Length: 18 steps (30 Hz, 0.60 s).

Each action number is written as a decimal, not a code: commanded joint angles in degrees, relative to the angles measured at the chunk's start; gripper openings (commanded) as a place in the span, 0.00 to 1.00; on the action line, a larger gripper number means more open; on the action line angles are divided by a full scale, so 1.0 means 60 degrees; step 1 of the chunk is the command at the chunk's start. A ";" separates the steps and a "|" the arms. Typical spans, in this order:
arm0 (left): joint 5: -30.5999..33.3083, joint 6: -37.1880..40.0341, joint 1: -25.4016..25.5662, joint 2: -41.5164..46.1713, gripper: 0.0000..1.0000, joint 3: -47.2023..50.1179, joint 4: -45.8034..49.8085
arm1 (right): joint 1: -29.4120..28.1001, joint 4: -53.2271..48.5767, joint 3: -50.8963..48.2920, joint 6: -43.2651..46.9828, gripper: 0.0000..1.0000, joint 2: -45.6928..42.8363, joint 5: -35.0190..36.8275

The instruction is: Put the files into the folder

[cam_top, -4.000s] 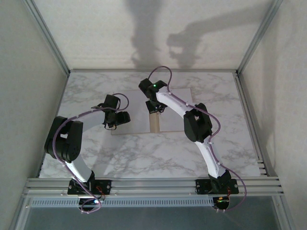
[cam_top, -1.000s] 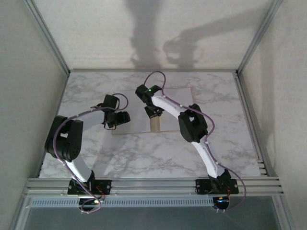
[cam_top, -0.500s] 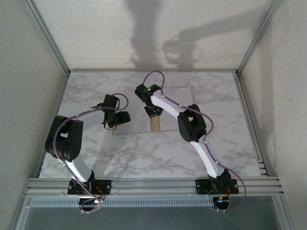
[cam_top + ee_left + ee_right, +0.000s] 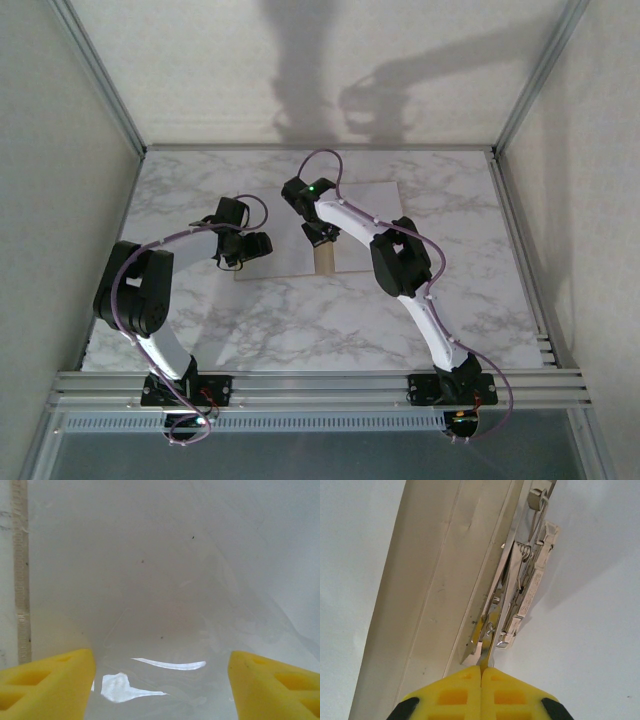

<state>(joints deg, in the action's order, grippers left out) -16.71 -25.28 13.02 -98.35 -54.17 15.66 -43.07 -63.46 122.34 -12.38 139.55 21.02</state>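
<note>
Folder (image 4: 323, 262) lies open and flat on table (image 4: 190, 180), tan spine (image 4: 430, 580) exposed.

Inner covers: white, lying flat on both sides of spine, reaching up to it.

Clip (image 4: 522, 595): metal, running along spine, just beside it.

Right gripper (image 4: 481, 672): at spine, fingers pressed together, pinching thin metal tab of clip.

Left gripper (image 4: 160, 680): left of spine, low over white inner cover. Fingers (image 4: 45, 680) spread wide, nothing between them. Glossy glare on cover surface below.
</note>
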 commanded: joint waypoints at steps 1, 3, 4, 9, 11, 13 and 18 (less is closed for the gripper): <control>-0.0012 0.0115 -0.0084 -0.0225 0.71 0.0162 0.0304 | 0.0104 0.0096 -0.0585 0.0043 0.00 0.0500 -0.0291; -0.0011 0.0123 -0.0076 -0.0222 0.71 0.0165 0.0297 | 0.0104 0.0115 -0.0630 0.0028 0.00 0.0544 -0.0308; -0.0013 0.0119 -0.0067 -0.0238 0.71 0.0166 0.0302 | 0.0104 0.0117 -0.0630 0.0015 0.00 0.0564 -0.0331; -0.0020 0.0087 -0.0087 -0.0294 0.71 0.0149 0.0269 | 0.0102 0.0124 -0.0645 0.0046 0.00 0.0609 -0.0338; -0.0034 0.0075 -0.0077 -0.0275 0.71 0.0145 0.0261 | 0.0100 0.0061 -0.0602 0.0070 0.00 0.0612 -0.0264; -0.0013 0.0086 -0.0078 -0.0279 0.71 0.0123 0.0283 | 0.0095 0.0019 -0.0559 0.0087 0.00 0.0565 -0.0221; -0.0013 0.0097 -0.0083 -0.0294 0.71 0.0137 0.0289 | 0.0100 -0.0153 -0.0166 0.0151 0.00 0.0411 -0.0165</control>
<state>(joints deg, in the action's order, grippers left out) -16.71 -25.28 13.02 -98.41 -54.17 15.66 -43.07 -62.96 121.89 -12.34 139.15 20.99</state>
